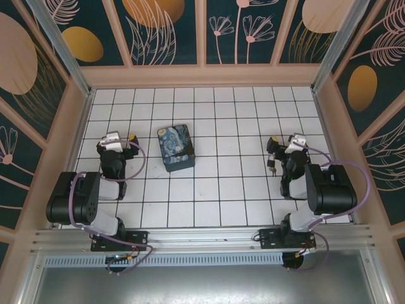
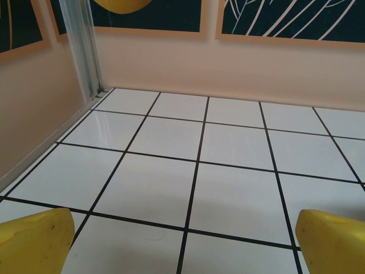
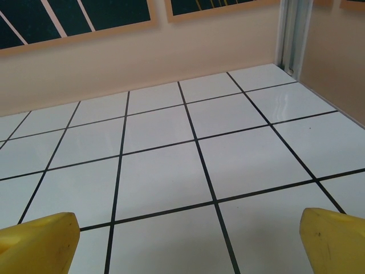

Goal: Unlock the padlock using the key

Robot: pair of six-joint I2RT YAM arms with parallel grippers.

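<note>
Nearest the lens, yellow fingertips (image 2: 34, 242) of the left gripper (image 2: 183, 244) at the bottom corners of its wrist view. Spread wide over the tiled floor (image 2: 228, 142), holding nothing. Same at the right gripper (image 3: 187, 240): fingertips far apart, nothing between.

From above, the padlock (image 1: 271, 166) as a tiny dark speck on the right half of the floor, just beside the right gripper on its near-left; touching or apart, cannot tell. Seems to lie with its long axis running near to far. Too small to tell which end points where. Well apart to the left, a blue-and-yellow swirl-painted box (image 1: 176, 147), slightly turned, near the left gripper.
</note>
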